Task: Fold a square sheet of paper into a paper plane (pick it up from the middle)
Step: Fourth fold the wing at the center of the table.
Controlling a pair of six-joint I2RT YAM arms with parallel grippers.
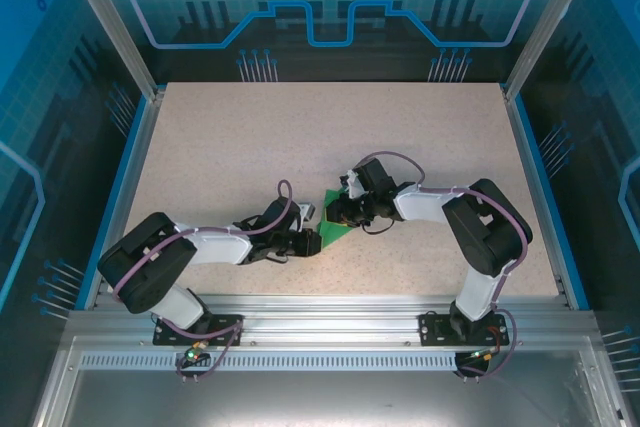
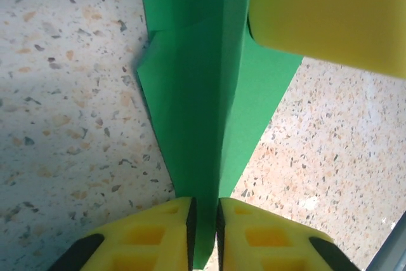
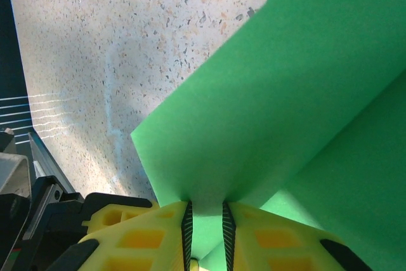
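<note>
The square sheet of paper [image 1: 338, 229] is bright green and folded into an angular, pointed shape. It is just above the table near the front middle, between my two grippers. My left gripper [image 1: 312, 239] comes in from the left, and in its wrist view the jaws [image 2: 205, 220] are closing on the narrow end of the paper [image 2: 203, 93], which has a raised crease along it. My right gripper [image 1: 340, 212] comes in from the right. Its jaws [image 3: 204, 220] are slightly open, with their tips on the paper [image 3: 285, 93]. One yellow right finger [image 2: 330, 11] presses on the paper's far part.
The speckled beige table [image 1: 300, 137] stretches behind and to both sides of the paper. Blue rails [image 1: 128, 177] and transparent enclosure walls border it. An aluminium rail with the arm bases [image 1: 330, 332] runs along the near edge.
</note>
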